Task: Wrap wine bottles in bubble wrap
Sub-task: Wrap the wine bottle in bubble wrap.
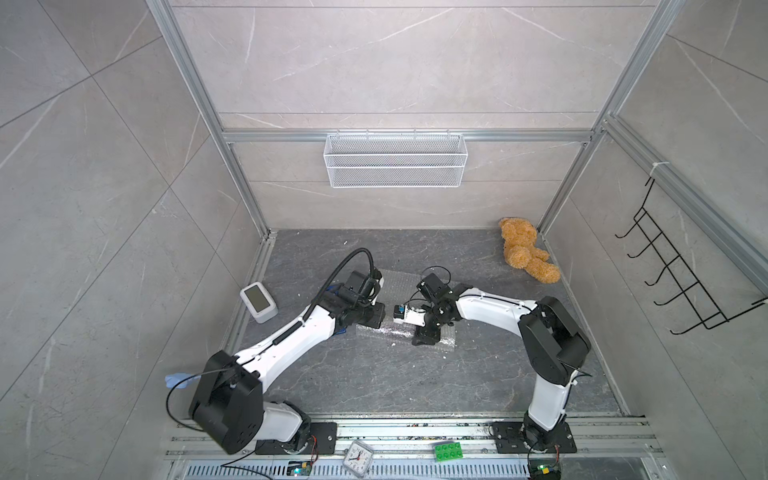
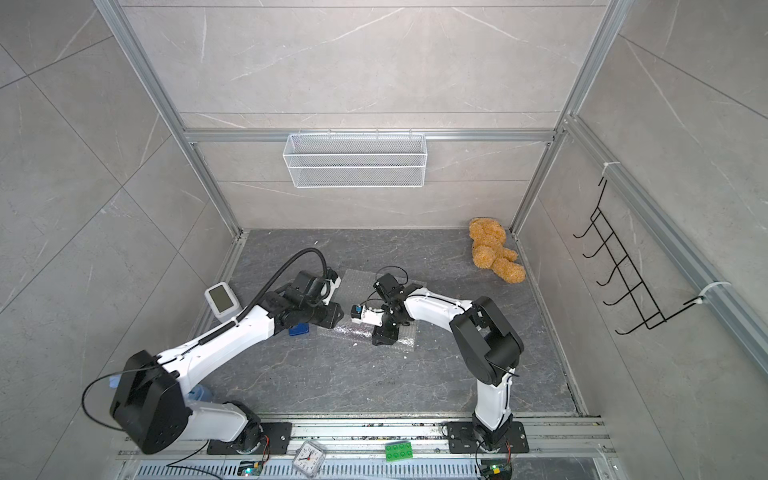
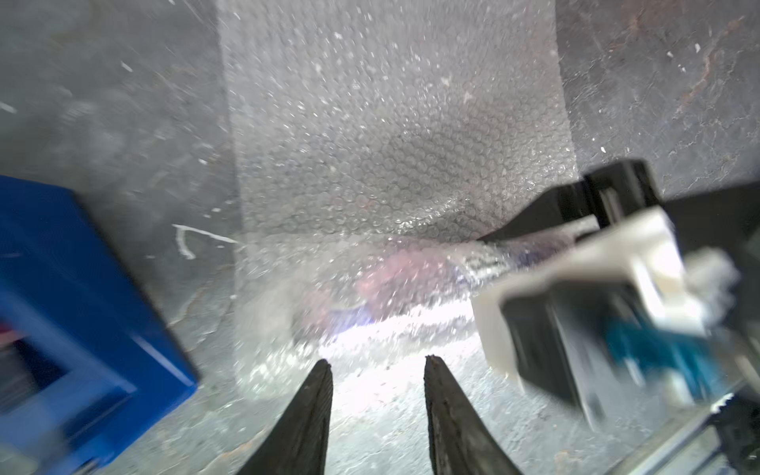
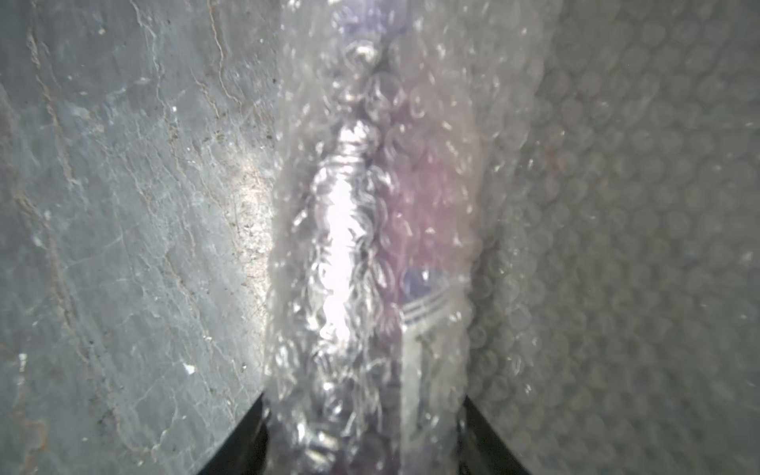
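Left gripper (image 3: 376, 364) hangs with its jaws apart and nothing between them, its tips just short of the rolled edge of the clear, shiny, small-bubbled bubble wrap (image 3: 390, 123). Right gripper (image 4: 364, 415) is clamped on that roll, one finger on each side. Inside lies the small clear glass bottle (image 4: 415, 197) of dark purple liquid, on its side, pale label showing through the plastic. Beside the roll, the rest of the sheet lies flat on the dark grey stone-look tabletop (image 1: 374, 374). A blue box (image 3: 82, 288) sits close to the left gripper, and a brown teddy bear (image 1: 525, 249) slumps in the far corner, well apart.
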Controlling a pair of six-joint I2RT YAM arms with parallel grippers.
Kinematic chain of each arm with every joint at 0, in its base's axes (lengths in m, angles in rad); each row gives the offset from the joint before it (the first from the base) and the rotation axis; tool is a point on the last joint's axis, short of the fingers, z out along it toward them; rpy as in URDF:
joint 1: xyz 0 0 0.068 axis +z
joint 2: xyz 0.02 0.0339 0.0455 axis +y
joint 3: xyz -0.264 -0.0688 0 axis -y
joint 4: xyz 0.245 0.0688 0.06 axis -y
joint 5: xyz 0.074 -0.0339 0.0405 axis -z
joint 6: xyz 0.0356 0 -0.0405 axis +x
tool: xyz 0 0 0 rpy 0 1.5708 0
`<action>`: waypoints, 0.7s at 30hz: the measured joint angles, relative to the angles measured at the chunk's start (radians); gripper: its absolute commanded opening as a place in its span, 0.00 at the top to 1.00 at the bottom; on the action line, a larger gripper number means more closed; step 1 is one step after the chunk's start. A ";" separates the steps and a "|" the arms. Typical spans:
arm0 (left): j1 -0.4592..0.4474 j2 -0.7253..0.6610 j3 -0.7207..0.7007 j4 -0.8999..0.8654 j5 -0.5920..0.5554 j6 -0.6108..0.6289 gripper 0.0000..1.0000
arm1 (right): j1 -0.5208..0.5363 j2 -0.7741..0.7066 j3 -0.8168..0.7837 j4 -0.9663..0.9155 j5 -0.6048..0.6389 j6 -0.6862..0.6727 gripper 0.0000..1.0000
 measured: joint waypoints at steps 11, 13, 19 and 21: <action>-0.285 -0.367 -0.372 0.171 -0.022 0.451 0.54 | -0.048 0.108 0.135 -0.190 -0.123 -0.024 0.55; -0.322 -0.322 -0.366 0.196 -0.043 0.552 0.53 | -0.049 0.116 0.145 -0.204 -0.128 -0.025 0.54; -0.327 -0.123 -0.333 0.351 -0.092 0.842 0.43 | -0.048 0.122 0.152 -0.229 -0.141 -0.027 0.51; -0.326 -0.064 -0.333 0.410 -0.099 0.929 0.41 | -0.049 0.123 0.152 -0.234 -0.144 -0.027 0.51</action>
